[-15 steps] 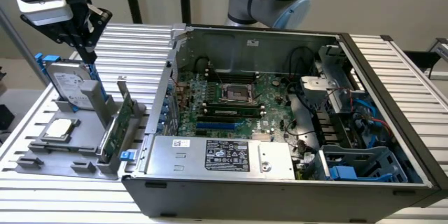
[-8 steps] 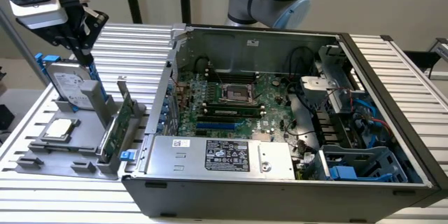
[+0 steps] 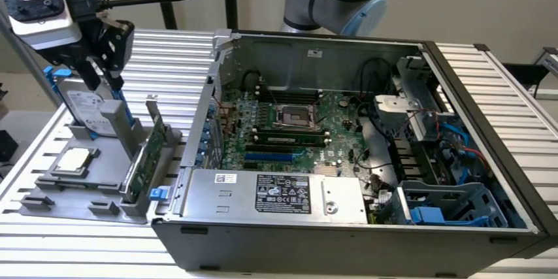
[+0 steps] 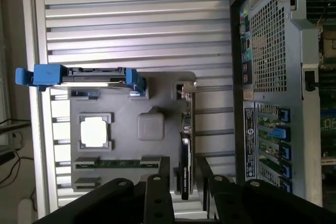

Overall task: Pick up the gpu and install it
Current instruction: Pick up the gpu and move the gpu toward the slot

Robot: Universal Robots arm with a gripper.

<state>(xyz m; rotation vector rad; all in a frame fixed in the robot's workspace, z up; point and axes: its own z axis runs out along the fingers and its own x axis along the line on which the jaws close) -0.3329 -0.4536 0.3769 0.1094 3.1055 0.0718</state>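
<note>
- Two dark fingers (image 4: 157, 195) stand apart and hold nothing. In the wrist view they hang over the gpu (image 4: 185, 163), one to each side of its thin edge, without touching it.
- From the exterior view, the fingers (image 3: 112, 47) are high over the far end of the grey holder tray (image 3: 52, 197), well above the card.
- The gpu (image 3: 144, 151) stands on its long edge in a slot on the tray's side nearest the computer case (image 3: 349, 243), with its silver bracket at the far end.
- Also on the tray are a hard drive (image 3: 83, 106) with blue rails, standing upright, and a square silver CPU chip (image 3: 72, 160) lying flat.
- Tray and open case sit side by side on the slatted desk (image 3: 166, 44).
</note>
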